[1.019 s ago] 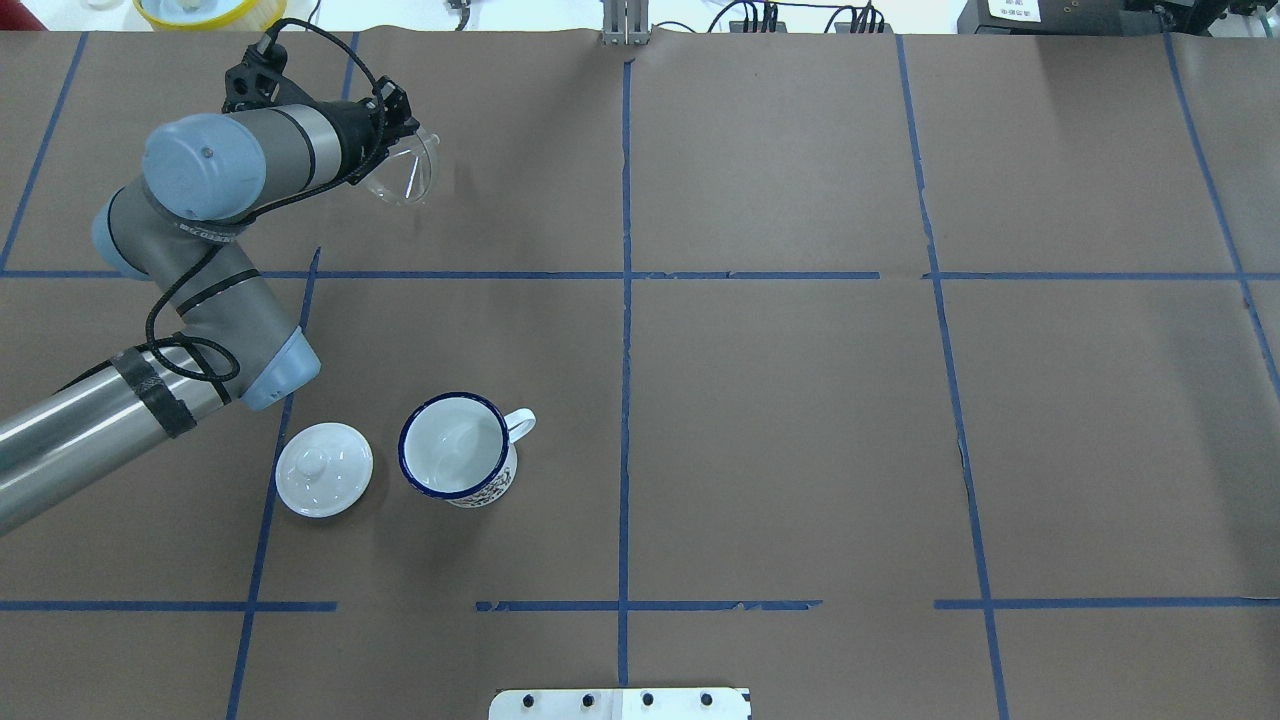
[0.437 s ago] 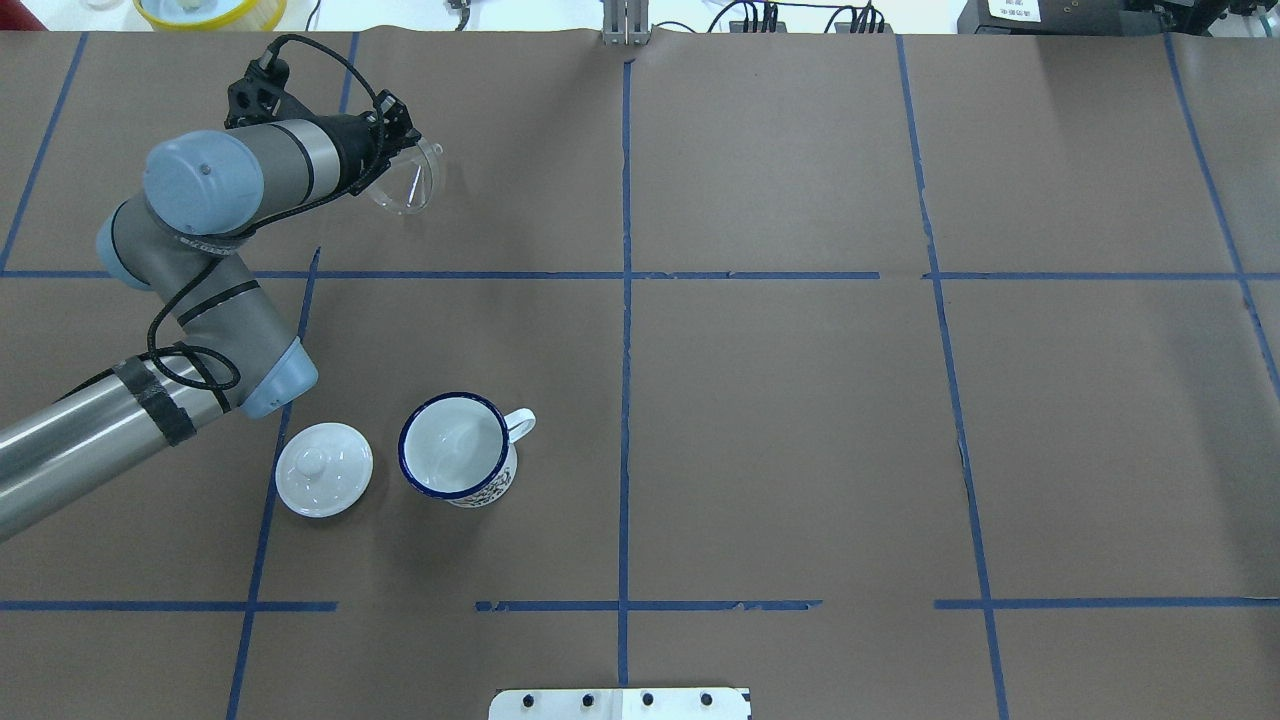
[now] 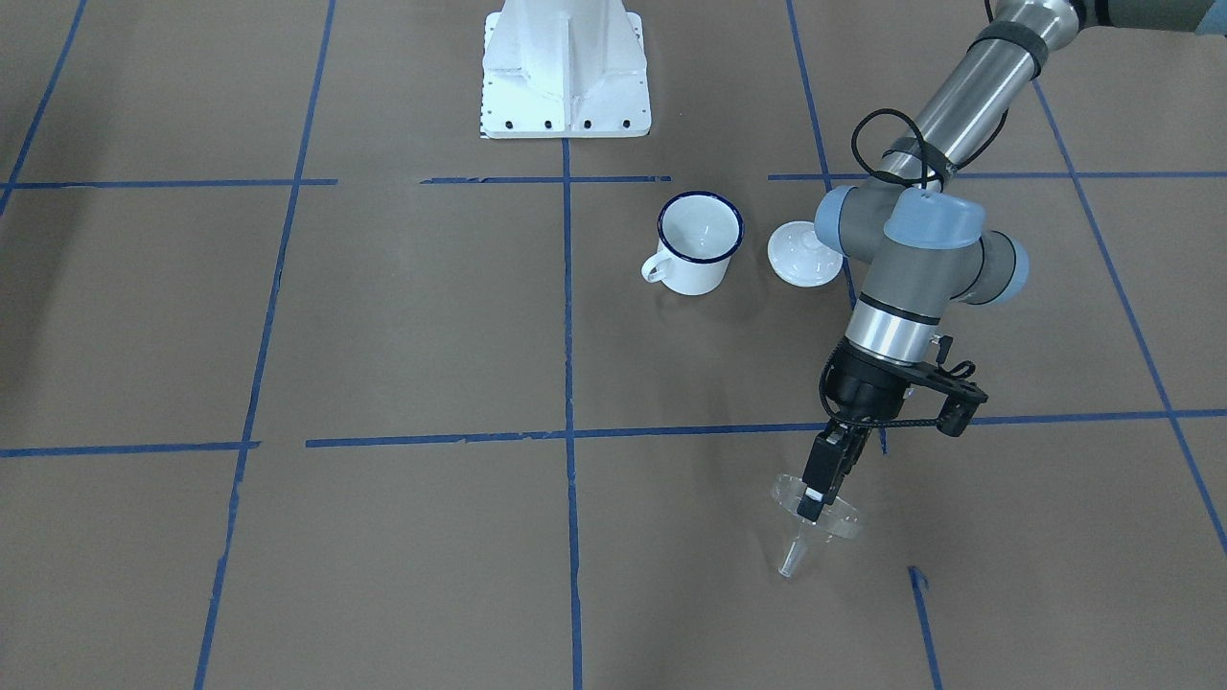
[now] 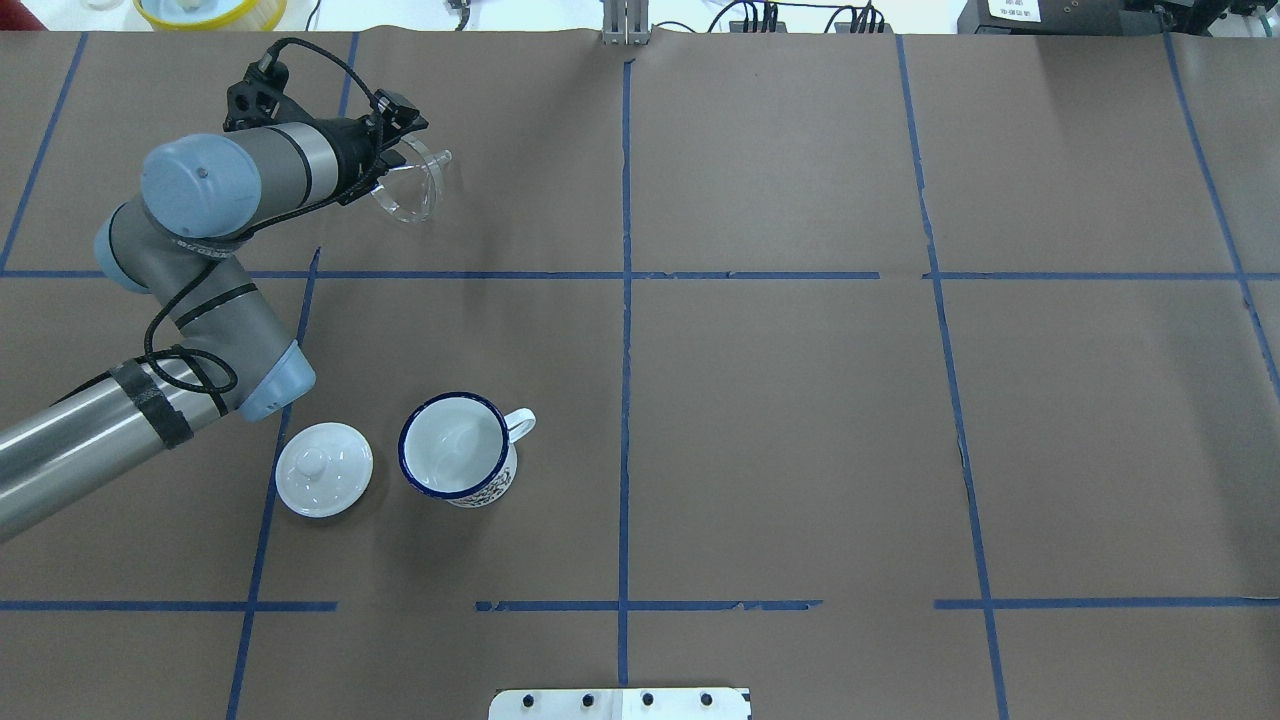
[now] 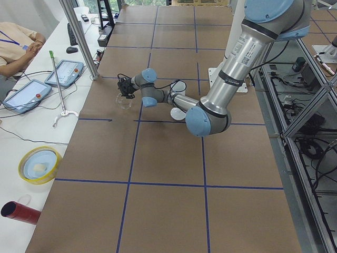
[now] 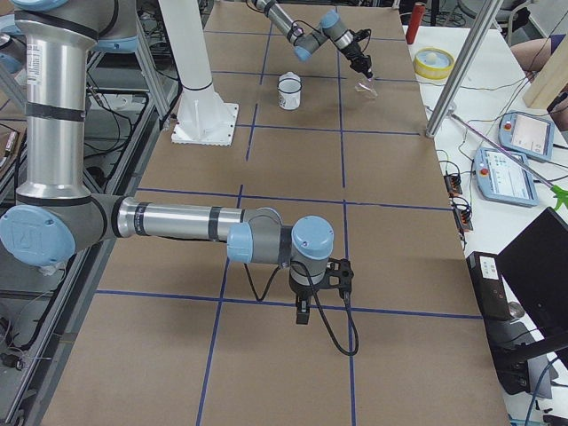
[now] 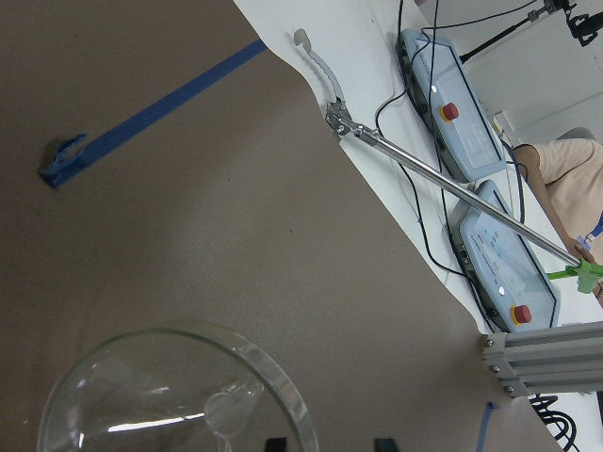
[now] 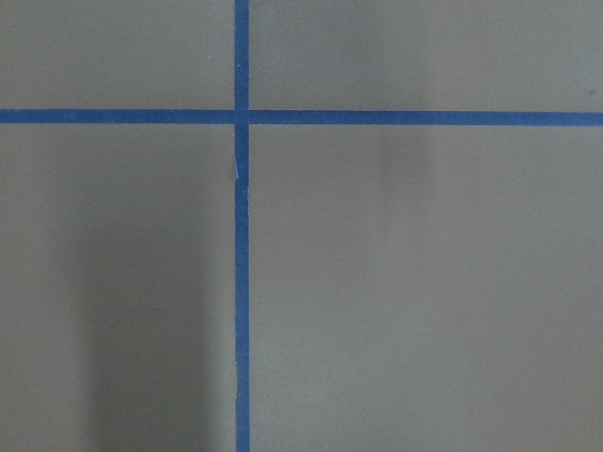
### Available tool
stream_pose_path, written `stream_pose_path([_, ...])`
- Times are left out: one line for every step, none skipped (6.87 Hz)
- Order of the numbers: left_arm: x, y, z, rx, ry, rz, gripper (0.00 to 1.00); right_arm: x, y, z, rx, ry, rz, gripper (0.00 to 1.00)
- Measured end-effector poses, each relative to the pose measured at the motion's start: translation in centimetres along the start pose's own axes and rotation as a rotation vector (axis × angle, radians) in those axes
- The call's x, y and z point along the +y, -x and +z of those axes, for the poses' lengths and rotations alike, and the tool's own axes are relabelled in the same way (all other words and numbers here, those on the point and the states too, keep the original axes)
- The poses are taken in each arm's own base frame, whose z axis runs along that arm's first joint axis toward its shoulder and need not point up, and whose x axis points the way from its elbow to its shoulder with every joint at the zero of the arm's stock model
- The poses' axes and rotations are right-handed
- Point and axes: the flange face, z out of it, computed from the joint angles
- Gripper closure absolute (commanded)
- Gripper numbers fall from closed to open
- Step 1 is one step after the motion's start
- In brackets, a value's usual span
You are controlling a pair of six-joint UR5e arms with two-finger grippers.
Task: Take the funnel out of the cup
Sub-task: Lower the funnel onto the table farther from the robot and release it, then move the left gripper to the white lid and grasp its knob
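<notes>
My left gripper (image 3: 815,500) is opening on the rim of the clear funnel (image 3: 817,525), releasing it tilted low over the far left part of the table, with the spout pointing away from me. In the overhead view the funnel (image 4: 415,182) is at the left gripper (image 4: 396,164), well beyond the cup. The left wrist view shows the funnel's round rim (image 7: 170,395) at the bottom. The white cup (image 4: 457,447) with a dark blue rim stands upright and empty (image 3: 701,241). My right gripper (image 6: 303,311) shows only in the exterior right view, and I cannot tell whether it is open or closed.
A white domed lid (image 4: 323,469) lies just left of the cup. The robot base plate (image 3: 566,67) sits at the near edge. A yellow bowl (image 4: 210,10), a metal post (image 5: 79,37), teach pendants (image 5: 63,73) and a seated person (image 5: 16,45) are past the far edge.
My left gripper has started to open, releasing the funnel. The cup and lid have not moved.
</notes>
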Motion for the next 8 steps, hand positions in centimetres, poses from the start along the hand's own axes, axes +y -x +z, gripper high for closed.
stream_pose_path([0.4,-0.3,-1.0,-0.016,0.030,0.003,0.24,0.0,0.0,0.0,0.000,0.000,0.000,0.00])
stream_pose_path([0.7,-0.1,-3.3,-0.052,0.078,0.003,0.24,0.0,0.0,0.0,0.000,0.000,0.000,0.00])
stream_pose_path([0.8,0.5,-6.5,-0.091,0.110,0.003,0.25,0.0,0.0,0.0,0.000,0.000,0.000,0.00])
stream_pose_path([0.9,1.1,-9.3,-0.167,0.120,0.019,0.25,0.0,0.0,0.0,0.000,0.000,0.000,0.00])
stream_pose_path([1.3,1.1,-11.3,-0.279,0.121,0.073,0.25,0.0,0.0,0.0,0.000,0.000,0.000,0.00])
stream_pose_path([2.0,1.3,-12.7,-0.377,0.140,0.129,0.25,0.0,0.0,0.0,0.000,0.000,0.000,0.00])
stream_pose_path([3.3,2.7,-13.3,-0.446,0.180,0.158,0.25,0.0,0.0,0.0,0.000,0.000,0.000,0.00])
stream_pose_path([5.5,5.0,-14.2,-0.496,0.236,0.185,0.25,0.0,0.0,0.0,0.000,0.000,0.000,0.00])
